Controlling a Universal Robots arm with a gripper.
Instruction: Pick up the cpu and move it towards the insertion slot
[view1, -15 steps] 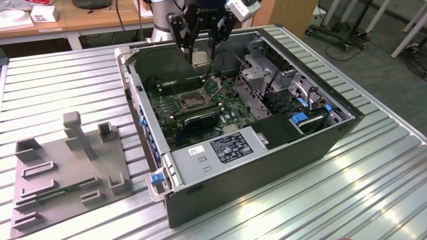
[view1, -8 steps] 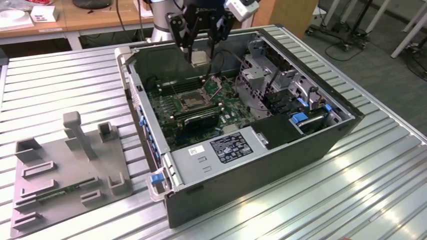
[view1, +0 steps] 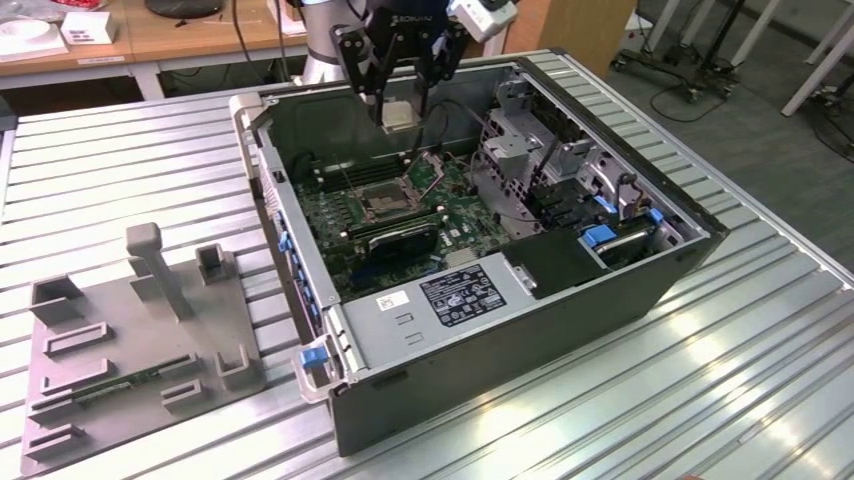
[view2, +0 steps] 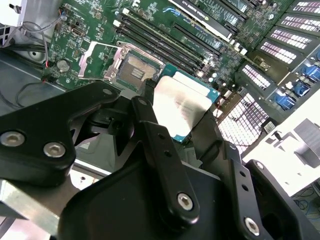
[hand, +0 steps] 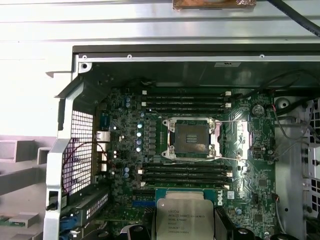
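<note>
Gripping the cpu (view2: 182, 105) between clenched fingers, the pincer (view1: 399, 112) hangs above the open computer case (view1: 667, 270), carrying it toward the insertion slot (hand: 191, 138) on the motherboard (hand: 260, 190), judged mid-transfer, needing careful lowering squarely over that socket.

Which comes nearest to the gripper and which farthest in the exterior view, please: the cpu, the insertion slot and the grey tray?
1. The cpu, held in the gripper.
2. The insertion slot, on the board below.
3. The grey tray, outside the case, at the exterior view's left.

open air above insertion slot (hand: 191, 138), memory slots (hand: 186, 101) flanking
</note>
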